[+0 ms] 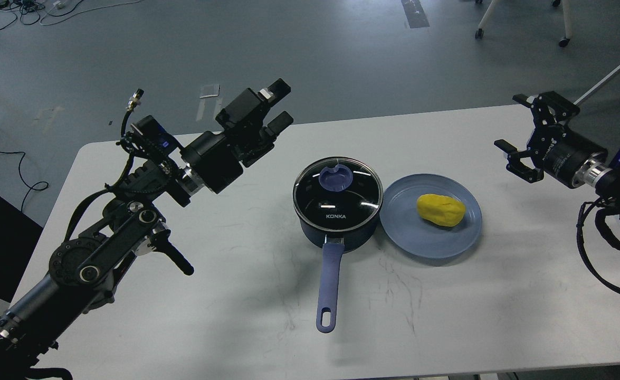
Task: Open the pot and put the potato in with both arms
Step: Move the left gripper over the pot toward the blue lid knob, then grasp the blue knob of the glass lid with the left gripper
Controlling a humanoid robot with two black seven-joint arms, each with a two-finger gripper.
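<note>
Closest to me, my left arm (104, 248) is rising from the lower left corner over the white table (225, 316), its thick joints and cables crossing the table's left edge. At its far end my left gripper (280, 105) is hanging in the air up and to the left of the pot (338, 211), well apart from it, with its two fingers spread to a moderate gap and nothing between them. That dark navy saucepan is sitting near the middle of the table with its glass lid (338, 187) resting on top; the lid's blue knob (336, 177) is facing up and the word KONKA is showing on the glass. Its long periwinkle handle (328, 287) is pointing straight toward me, lying over bare tabletop. Just to the right of the pan, with rims nearly touching, a flat blue plate (431, 240) is carrying the yellow potato (440, 210), which is lying on the plate's right-of-centre part. My right arm (594, 169) is coming in from the right edge, and my right gripper (513, 126) is hovering above the table to the right of the plate, apart from it, prongs spread wide and holding nothing. Nothing is lying between either gripper and the lid or potato. Beyond the table, grey floor (310, 53) is showing loose cables (3, 153) at left and castered chair legs (521, 21) at top right.
</note>
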